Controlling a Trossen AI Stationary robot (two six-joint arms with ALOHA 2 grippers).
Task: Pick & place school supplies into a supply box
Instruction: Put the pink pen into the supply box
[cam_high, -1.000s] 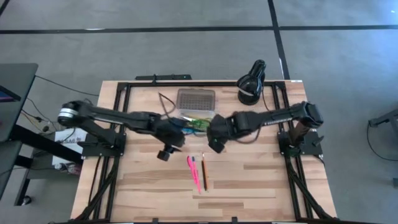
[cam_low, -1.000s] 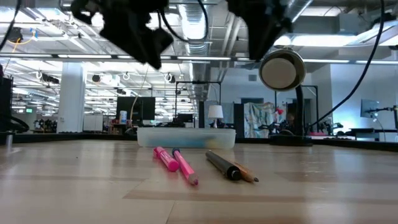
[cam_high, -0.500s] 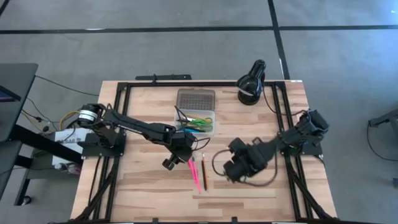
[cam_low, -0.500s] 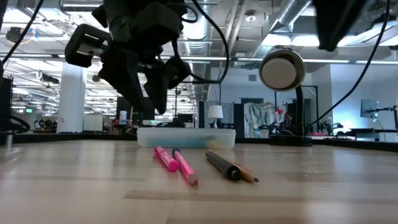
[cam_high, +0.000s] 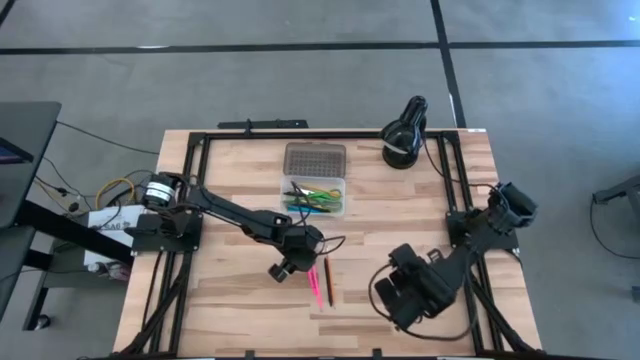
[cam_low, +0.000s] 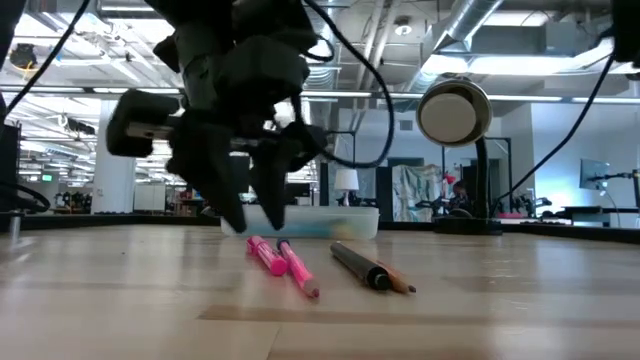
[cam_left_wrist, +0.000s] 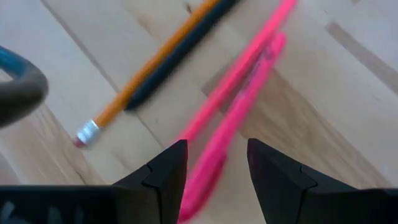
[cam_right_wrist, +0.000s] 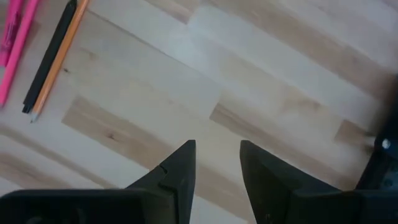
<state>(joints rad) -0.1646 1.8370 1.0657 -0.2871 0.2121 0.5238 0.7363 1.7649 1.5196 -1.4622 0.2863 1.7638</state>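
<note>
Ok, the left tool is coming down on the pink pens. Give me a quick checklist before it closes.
1. Left tool open: ok, jaws apart in its wrist view.
2. Target between the jaws: ok, the end of a pink pen sits in the gap.
3. Single pick: not ok, the second pink pen lies touching it and may come along.
4. Pencil and black pen out of the grasp: ok, off to one side.
5. Right tool out of the way: ok, over bare wood at the table's near right.
6. Supply box open: ok, the lid lies beside it.
</note>
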